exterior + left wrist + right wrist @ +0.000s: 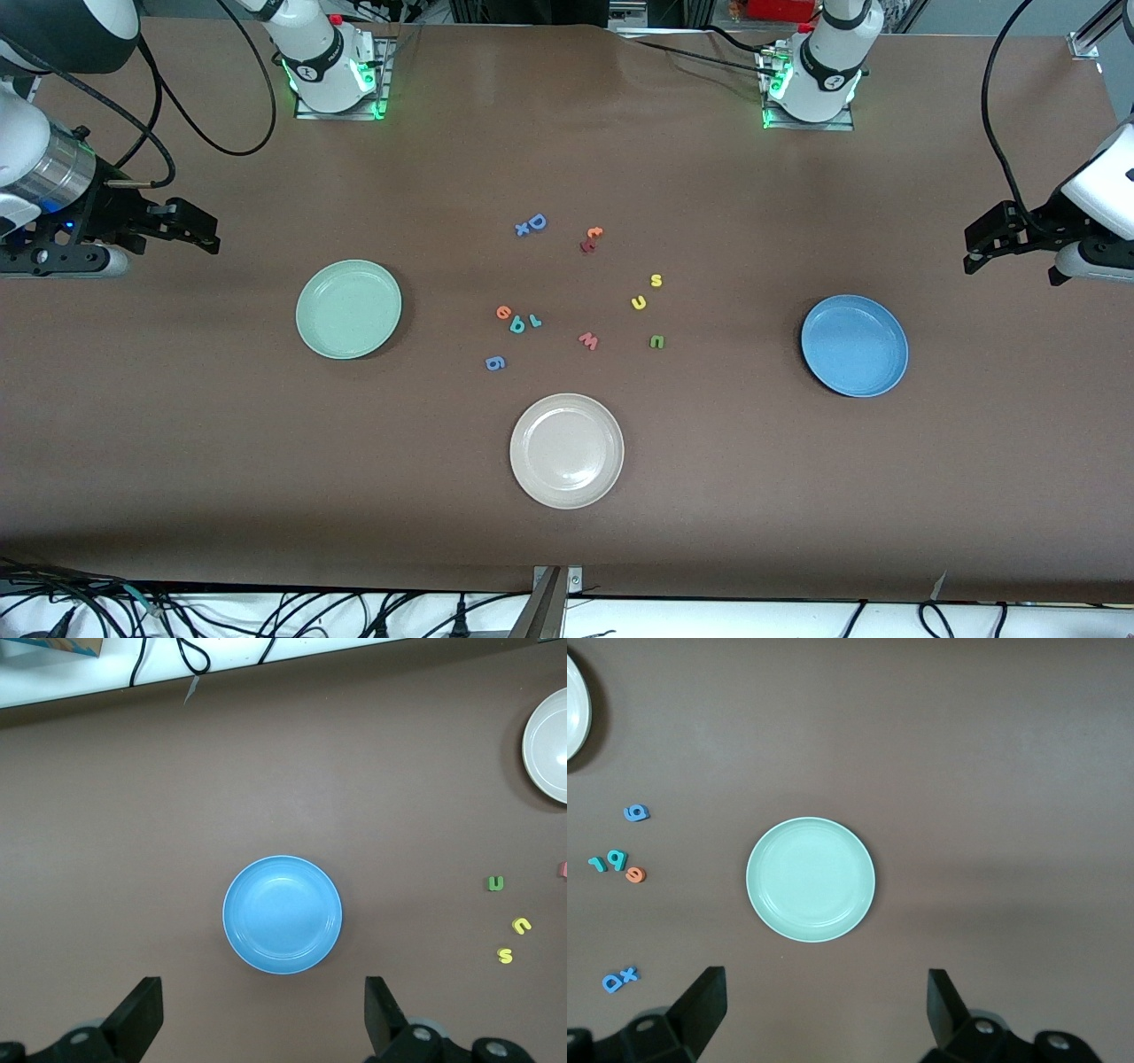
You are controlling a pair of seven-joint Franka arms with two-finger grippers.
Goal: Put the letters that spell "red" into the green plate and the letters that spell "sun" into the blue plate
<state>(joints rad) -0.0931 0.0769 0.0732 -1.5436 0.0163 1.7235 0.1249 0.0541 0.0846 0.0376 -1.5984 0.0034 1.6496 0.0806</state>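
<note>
nothing is being held: the left gripper (1010, 239) is hanging wide open over the table's left-arm edge, the right gripper (182, 226) likewise at the right-arm edge. the green plate (348, 309) and blue plate (854, 345) are lying empty. mid-table, the teal d (517, 325) is crowding the orange e (503, 312) and r (534, 320), risking a double pinch; the yellow s (656, 280), u (639, 303) and green n (656, 341) are sitting apart, yet thin foam may be slipping.

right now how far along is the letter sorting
Nothing done: green plate and blue plate hold nothing. Nothing in hand: left gripper and right gripper wait open at the table's ends. All left: e, d, r, s, u, n.
</note>
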